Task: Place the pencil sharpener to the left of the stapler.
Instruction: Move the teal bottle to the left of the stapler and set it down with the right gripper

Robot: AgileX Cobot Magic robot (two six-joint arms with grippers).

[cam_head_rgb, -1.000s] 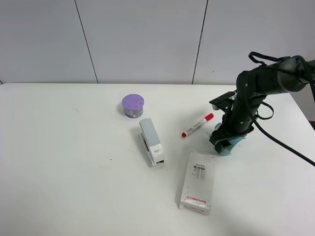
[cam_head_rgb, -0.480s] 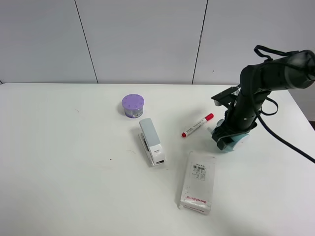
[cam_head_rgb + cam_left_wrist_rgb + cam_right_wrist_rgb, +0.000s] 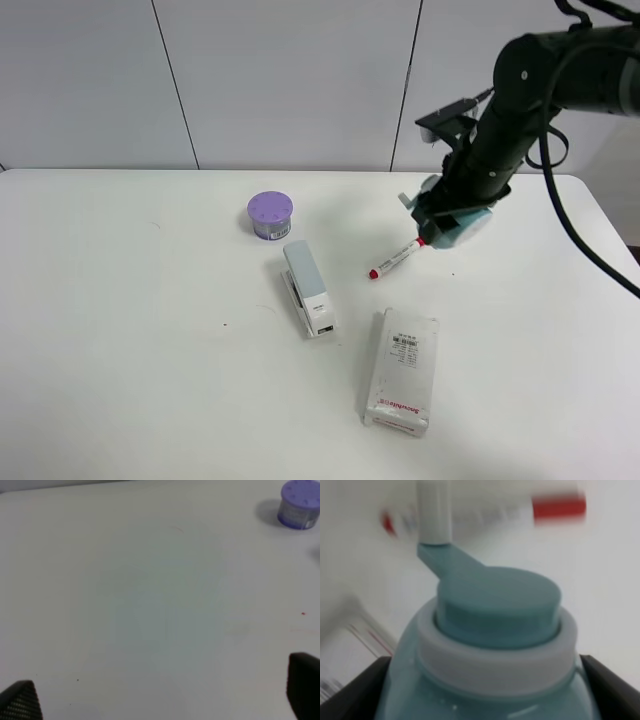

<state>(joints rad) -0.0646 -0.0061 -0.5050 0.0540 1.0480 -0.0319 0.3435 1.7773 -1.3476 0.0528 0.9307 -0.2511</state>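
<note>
My right gripper (image 3: 450, 218) is shut on the teal pencil sharpener (image 3: 462, 224) and holds it in the air above the table's right half. The right wrist view is filled by the sharpener (image 3: 490, 645), with its teal crank and white handle on top. The stapler (image 3: 308, 287), pale grey-blue on white, lies flat near the table's middle, well to the left of the sharpener. My left gripper shows only its two dark fingertips (image 3: 20, 700) in the left wrist view, spread wide over bare table and holding nothing.
A red and white marker (image 3: 400, 255) lies just under the lifted sharpener. A purple round tin (image 3: 270, 215) stands behind the stapler, also seen as the tin (image 3: 298, 504). A white box with red print (image 3: 402, 371) lies at the front right.
The right arm has lifted the sharpener off the table and carried it up and leftward, over the marker's far end. Nothing else has moved.
</note>
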